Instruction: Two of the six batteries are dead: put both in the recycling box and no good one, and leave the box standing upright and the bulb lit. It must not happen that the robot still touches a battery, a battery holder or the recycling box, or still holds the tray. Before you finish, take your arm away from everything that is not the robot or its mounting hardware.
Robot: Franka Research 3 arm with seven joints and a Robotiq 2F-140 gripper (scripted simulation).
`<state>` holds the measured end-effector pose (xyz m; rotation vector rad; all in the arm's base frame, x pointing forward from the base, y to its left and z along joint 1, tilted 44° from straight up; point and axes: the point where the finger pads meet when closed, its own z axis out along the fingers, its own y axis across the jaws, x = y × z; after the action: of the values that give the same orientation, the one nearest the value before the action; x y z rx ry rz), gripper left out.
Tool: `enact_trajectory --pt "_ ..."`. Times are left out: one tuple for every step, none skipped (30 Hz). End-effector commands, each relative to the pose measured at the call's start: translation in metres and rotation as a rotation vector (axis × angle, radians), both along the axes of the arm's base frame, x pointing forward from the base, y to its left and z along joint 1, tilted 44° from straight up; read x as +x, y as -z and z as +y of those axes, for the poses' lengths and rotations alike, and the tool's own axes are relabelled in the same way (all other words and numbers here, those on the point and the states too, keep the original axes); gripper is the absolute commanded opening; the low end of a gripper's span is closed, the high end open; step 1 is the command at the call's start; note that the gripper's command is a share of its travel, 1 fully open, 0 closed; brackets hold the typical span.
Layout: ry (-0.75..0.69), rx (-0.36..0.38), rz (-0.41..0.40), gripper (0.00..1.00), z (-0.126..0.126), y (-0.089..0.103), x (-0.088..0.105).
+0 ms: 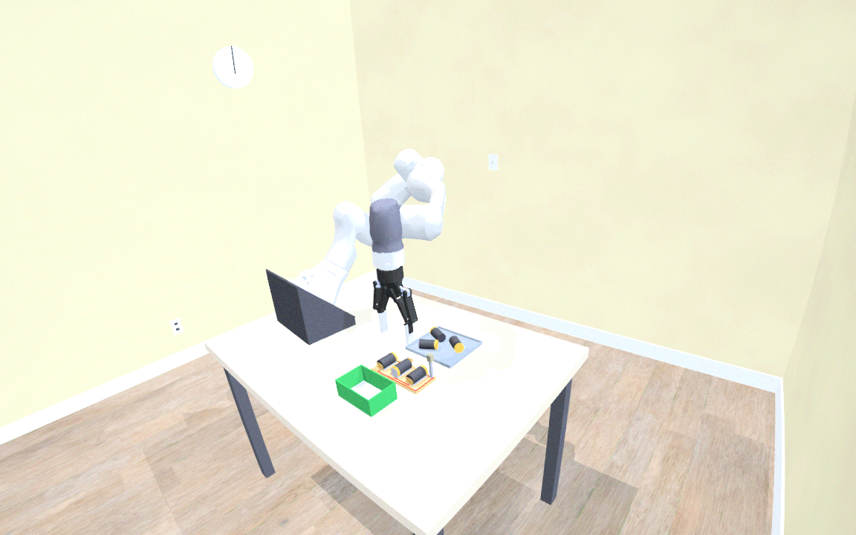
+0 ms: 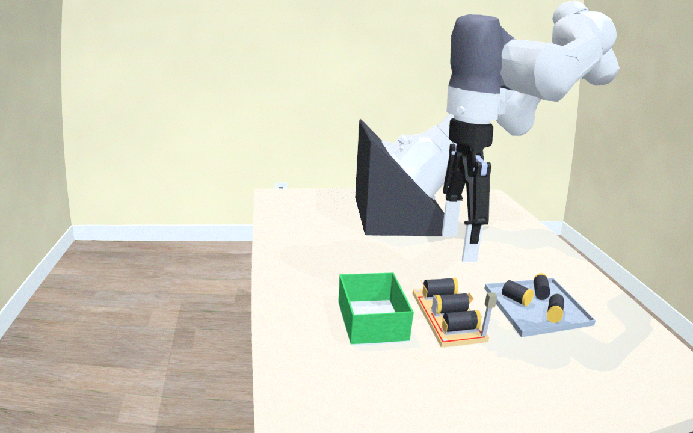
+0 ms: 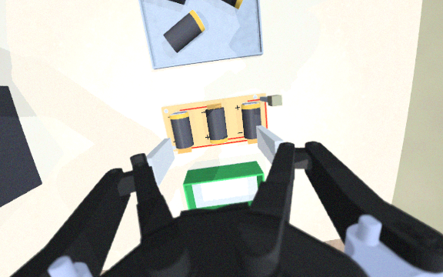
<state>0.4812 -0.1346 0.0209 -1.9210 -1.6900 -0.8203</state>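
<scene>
My gripper (image 1: 396,336) (image 2: 459,247) (image 3: 214,142) is open and empty, pointing down above the table behind the battery board. The green recycling box (image 1: 354,397) (image 2: 380,328) (image 3: 223,173) stands upright; no battery shows inside. Beside it, the board (image 3: 198,123) holds three black batteries (image 2: 440,287) (image 2: 452,303) (image 2: 462,320) side by side, the middle one with its yellow end reversed. The bulb (image 1: 429,357) (image 2: 490,299) (image 3: 274,100) on its post looks dull grey-beige, with no clear glow. Three more batteries (image 2: 517,292) (image 2: 541,286) (image 2: 554,308) lie in the blue-grey tray (image 2: 532,323) (image 3: 225,46).
The arm's dark wedge-shaped base (image 1: 305,316) (image 2: 392,204) (image 3: 2,154) stands at the back of the table (image 1: 458,426) (image 2: 338,387). The bulb post rises at the board's near corner, between the board and the tray. The box's walls stand close to the board's other side.
</scene>
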Motion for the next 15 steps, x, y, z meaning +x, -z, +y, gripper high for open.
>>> enact_trajectory --pt "0.001 -0.001 -0.007 0.29 0.000 -0.001 0.001" --pt "0.001 -0.002 -0.007 0.29 0.000 -0.001 0.001" --pt "0.001 -0.002 -0.006 0.29 -0.001 -0.001 0.001" --pt "0.001 -0.002 -0.006 0.29 -0.001 -0.001 0.001" --pt "0.001 -0.002 -0.006 0.29 -0.001 -0.001 0.001" --pt "0.001 -0.002 -0.006 0.29 -0.001 -0.001 0.001" --pt "0.001 -0.002 -0.006 0.29 -0.001 -0.001 0.001" --pt "0.001 -0.002 -0.006 0.29 -0.001 -0.001 0.001" --pt "0.001 -0.002 -0.006 0.29 -0.001 -0.001 0.001" --pt "0.001 -0.002 -0.006 0.29 0.000 -0.001 -0.002" --pt "0.001 -0.002 -0.006 0.29 0.001 0.000 -0.009" --pt "0.001 -0.002 -0.006 0.29 0.002 0.000 -0.018" --pt "0.001 -0.002 -0.006 0.29 0.004 0.001 -0.029" --pt "0.001 -0.002 -0.006 0.29 0.005 0.002 -0.040" --pt "0.001 -0.002 -0.006 0.29 0.006 0.002 -0.050"
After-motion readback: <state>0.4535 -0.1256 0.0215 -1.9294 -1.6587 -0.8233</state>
